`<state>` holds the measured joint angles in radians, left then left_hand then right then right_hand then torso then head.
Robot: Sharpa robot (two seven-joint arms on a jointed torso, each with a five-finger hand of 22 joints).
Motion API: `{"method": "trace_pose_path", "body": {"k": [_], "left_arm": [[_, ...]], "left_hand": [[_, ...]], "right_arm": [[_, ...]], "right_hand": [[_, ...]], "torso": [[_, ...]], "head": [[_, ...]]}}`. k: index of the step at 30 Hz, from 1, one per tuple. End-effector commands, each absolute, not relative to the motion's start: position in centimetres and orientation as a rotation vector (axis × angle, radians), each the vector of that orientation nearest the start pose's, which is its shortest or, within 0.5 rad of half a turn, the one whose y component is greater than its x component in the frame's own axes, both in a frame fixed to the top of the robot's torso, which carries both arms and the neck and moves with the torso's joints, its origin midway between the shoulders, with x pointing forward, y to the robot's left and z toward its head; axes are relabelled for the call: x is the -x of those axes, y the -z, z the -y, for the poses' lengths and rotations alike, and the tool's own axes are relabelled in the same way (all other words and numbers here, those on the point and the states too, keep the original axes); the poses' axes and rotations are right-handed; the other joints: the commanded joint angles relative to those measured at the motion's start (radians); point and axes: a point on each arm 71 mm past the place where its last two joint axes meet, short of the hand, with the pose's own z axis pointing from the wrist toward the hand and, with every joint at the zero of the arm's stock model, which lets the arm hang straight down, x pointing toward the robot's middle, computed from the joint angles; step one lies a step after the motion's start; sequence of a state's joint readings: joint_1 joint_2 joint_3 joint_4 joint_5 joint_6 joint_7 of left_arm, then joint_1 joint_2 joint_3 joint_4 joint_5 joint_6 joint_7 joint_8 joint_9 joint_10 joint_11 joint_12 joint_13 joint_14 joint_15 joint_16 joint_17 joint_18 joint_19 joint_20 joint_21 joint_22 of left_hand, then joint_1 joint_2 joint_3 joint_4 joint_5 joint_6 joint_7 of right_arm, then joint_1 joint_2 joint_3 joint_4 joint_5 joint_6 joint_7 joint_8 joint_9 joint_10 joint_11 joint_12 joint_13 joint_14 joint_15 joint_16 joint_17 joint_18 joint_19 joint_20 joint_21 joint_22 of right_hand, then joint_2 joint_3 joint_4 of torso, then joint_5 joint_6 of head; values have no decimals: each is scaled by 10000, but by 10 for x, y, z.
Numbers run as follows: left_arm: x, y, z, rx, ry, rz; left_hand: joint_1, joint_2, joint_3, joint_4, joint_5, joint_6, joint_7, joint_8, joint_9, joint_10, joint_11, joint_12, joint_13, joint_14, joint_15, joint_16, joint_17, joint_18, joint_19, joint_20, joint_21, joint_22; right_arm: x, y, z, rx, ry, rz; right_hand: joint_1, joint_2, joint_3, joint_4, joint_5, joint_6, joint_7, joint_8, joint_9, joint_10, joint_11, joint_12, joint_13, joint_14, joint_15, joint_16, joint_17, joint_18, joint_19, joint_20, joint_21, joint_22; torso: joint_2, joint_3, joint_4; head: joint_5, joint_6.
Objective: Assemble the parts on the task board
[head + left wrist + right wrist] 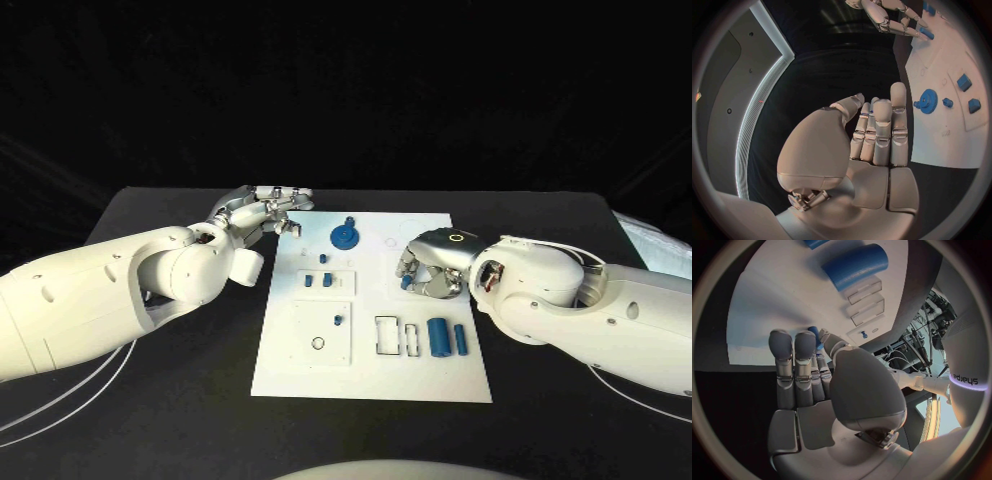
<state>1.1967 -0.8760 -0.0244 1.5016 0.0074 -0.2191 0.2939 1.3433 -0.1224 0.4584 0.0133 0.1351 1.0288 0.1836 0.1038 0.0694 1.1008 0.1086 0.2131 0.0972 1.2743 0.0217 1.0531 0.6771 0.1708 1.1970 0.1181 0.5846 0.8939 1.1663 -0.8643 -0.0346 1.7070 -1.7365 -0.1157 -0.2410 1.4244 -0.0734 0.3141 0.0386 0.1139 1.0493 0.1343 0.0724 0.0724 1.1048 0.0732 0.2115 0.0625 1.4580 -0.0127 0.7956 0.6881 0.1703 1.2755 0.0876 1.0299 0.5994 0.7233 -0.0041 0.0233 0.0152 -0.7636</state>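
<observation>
Here you are looking down on the white task board lying in the middle of the black table. The left hand is hovering over the table just beside the board's far left corner, its fingers lying straight and close together with nothing in them, so it is released. The right hand is hanging over the board's right half, and in the right wrist view you are seeing a small blue part showing between its fingertips and the thumb; it looks to be pinching that part, though most of the piece is hidden. A blue gear is sitting near the board's far edge, close to the left hand but apart from it. Two small blue blocks are lying on a raised plate left of centre. Near the right hand, two blue cylinders are lying side by side toward the board's near right, next to two open rectangular frames. A small black ring is resting on the near left plate.
</observation>
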Motion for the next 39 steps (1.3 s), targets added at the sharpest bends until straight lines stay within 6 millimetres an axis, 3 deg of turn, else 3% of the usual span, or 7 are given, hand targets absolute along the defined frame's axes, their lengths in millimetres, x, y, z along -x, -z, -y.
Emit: {"method": "trace_pose_path", "body": {"k": [1,6,13,23,32,39], "left_arm": [[-492,181,-225,11601,15665,-15164],[-492,181,-226,11606,15658,-15165],[-492,181,-226,11609,15661,-15179],[-492,181,-227,11626,15626,-15174],[-492,182,-227,11644,15620,-15198],[-492,183,-227,11651,15629,-15221]], "left_hand": [[24,43,-24,-51,35,-67,13,30,-6,-53,3,53,10,-79,-4,-34,-16,120,34,28,-39,-10],[24,43,-24,-51,35,-67,13,30,-6,-53,3,53,10,-79,-4,-34,-16,120,34,28,-39,-10],[24,43,-24,-51,35,-67,13,30,-6,-53,3,53,10,-79,-4,-34,-16,120,34,28,-39,-10],[38,54,-22,-64,37,-73,16,35,-4,-68,5,73,13,-75,-2,-23,-14,120,42,28,-49,-19],[48,57,-19,-71,40,-76,16,36,-4,-74,5,78,13,-74,-3,-20,-13,120,44,27,-52,-21],[48,57,-19,-71,40,-76,16,36,-4,-74,5,78,13,-74,-3,-20,-13,120,44,27,-52,-21]], "right_arm": [[-439,191,156,4816,-5351,-17280],[-440,190,155,4770,-5304,-17088],[-440,190,155,4842,-5178,-16990],[-434,184,158,4722,-5493,-16695],[-426,164,162,4028,-6154,-16559],[-417,155,153,3823,-6900,-16491]], "right_hand": [[46,132,248,-39,-197,277,-58,155,52,297,-69,102,44,87,-79,206,174,-123,128,-28,184,236],[133,289,731,-174,-488,937,-214,490,198,960,-265,242,121,212,-222,765,702,-227,380,-148,674,956],[29,258,925,-253,-532,1175,-297,625,291,1254,-355,183,141,211,-299,946,857,-261,436,-230,849,1186],[-136,156,972,-256,-521,1171,-305,616,317,1287,-351,48,119,197,-302,985,871,-270,428,-245,893,1222],[-332,69,1038,-216,-547,1089,-279,548,322,1249,-317,-155,79,175,-277,1024,881,-271,397,-234,920,1234],[-380,45,1068,-206,-539,1047,-255,512,319,1223,-294,-230,66,167,-264,1038,886,-269,380,-225,919,1220]], "torso": [[5,-5,5],[3,-1,-4],[0,-5,0],[-2,3,3],[-5,5,-11],[3,-4,8]], "head": [[-3,-10],[-12,-15],[-30,-36],[-42,-23],[-54,12],[-17,-17]]}}
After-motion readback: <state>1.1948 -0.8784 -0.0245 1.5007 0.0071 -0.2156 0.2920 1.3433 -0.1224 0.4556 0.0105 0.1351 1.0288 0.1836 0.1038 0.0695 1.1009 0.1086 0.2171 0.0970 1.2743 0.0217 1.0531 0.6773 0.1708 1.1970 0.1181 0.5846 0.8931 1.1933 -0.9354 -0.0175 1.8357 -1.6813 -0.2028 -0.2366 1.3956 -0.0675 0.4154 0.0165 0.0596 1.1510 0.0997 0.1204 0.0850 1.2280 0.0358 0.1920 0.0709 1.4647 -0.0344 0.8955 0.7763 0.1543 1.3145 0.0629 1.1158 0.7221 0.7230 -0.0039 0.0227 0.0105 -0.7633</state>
